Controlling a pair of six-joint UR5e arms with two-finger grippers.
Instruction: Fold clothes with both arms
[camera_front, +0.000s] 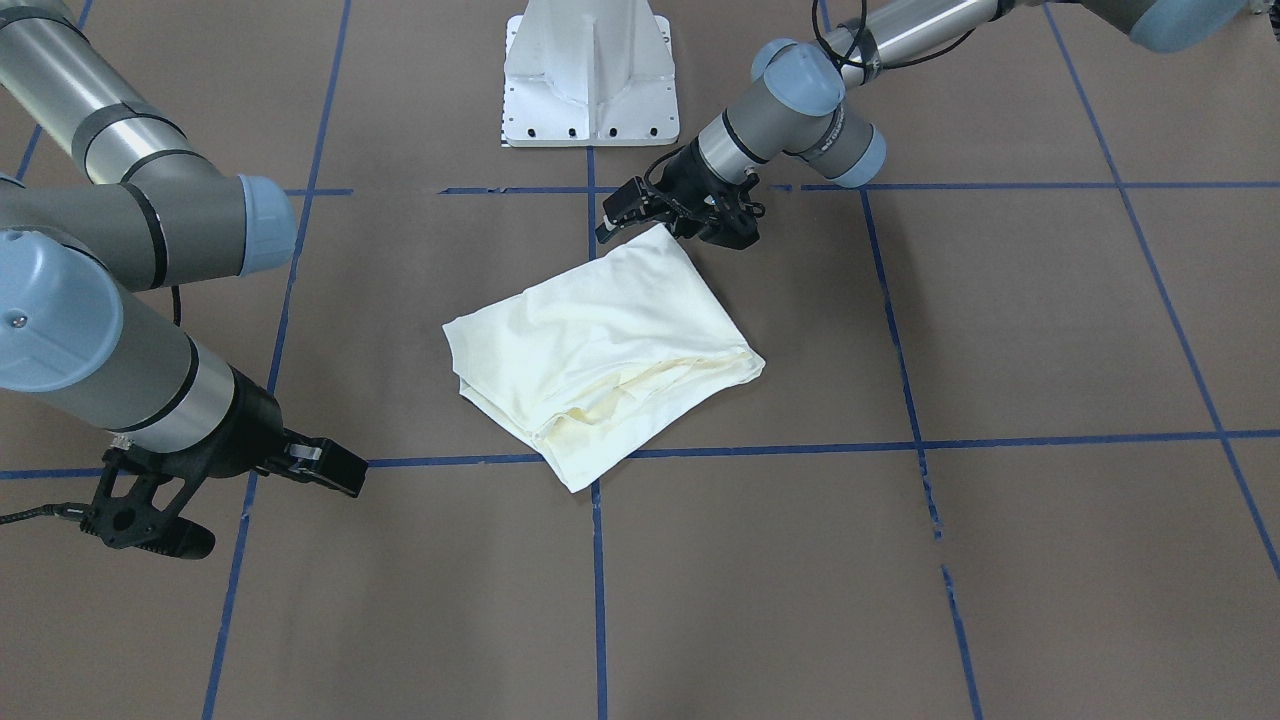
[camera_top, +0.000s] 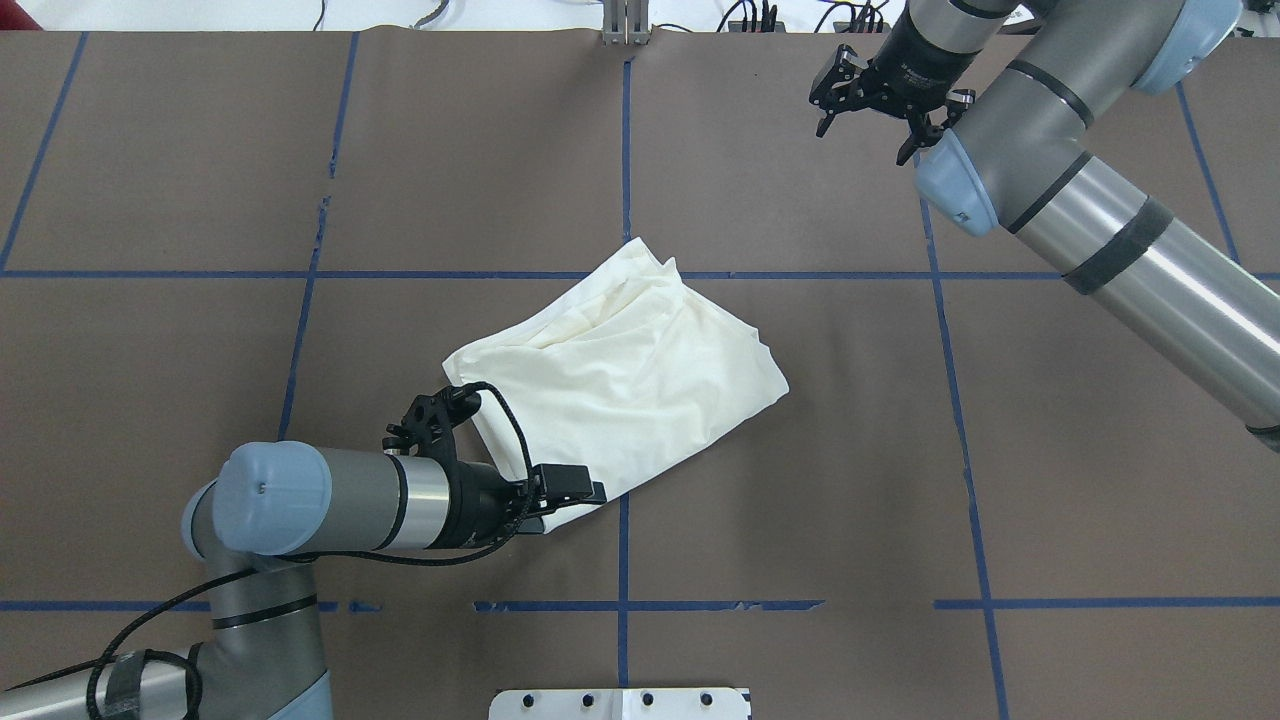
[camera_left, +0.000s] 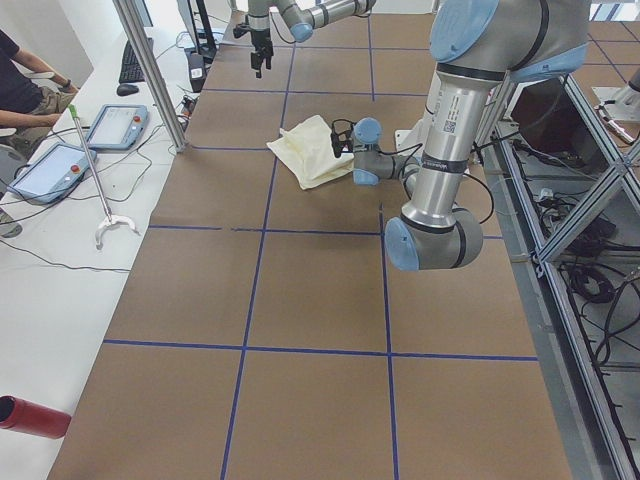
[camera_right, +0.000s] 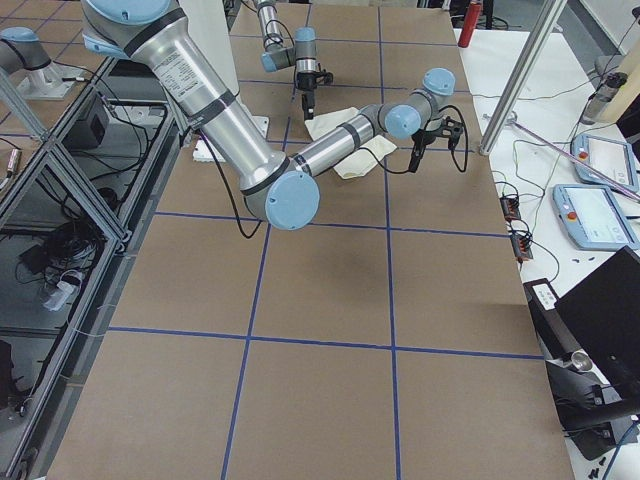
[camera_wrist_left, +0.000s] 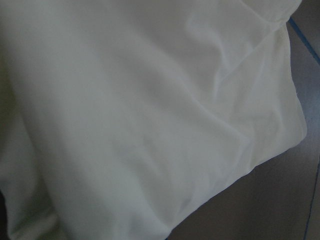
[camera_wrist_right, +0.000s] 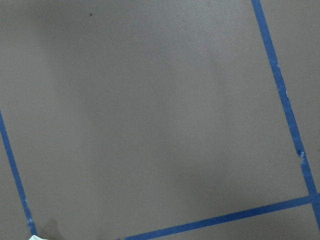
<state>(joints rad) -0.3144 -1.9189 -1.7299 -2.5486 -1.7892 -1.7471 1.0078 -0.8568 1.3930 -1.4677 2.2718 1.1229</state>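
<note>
Touching the shirt (camera_front: 600, 340), left hand (camera_front: 690, 228) is open, not gripping; overhead shows right hand (camera_top: 868, 122) spread, empty.

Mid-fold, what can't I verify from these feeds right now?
Left wrist view: blurred cloth only, no fingers.
Shirt's underside and inner layers: folded under, all views.

Brown table (camera_front: 1050, 330), blue tape grid (camera_front: 1000, 440), white pedestal base (camera_front: 590, 75), two teach pendants (camera_left: 117, 126), red cylinder (camera_left: 30, 416)
</note>
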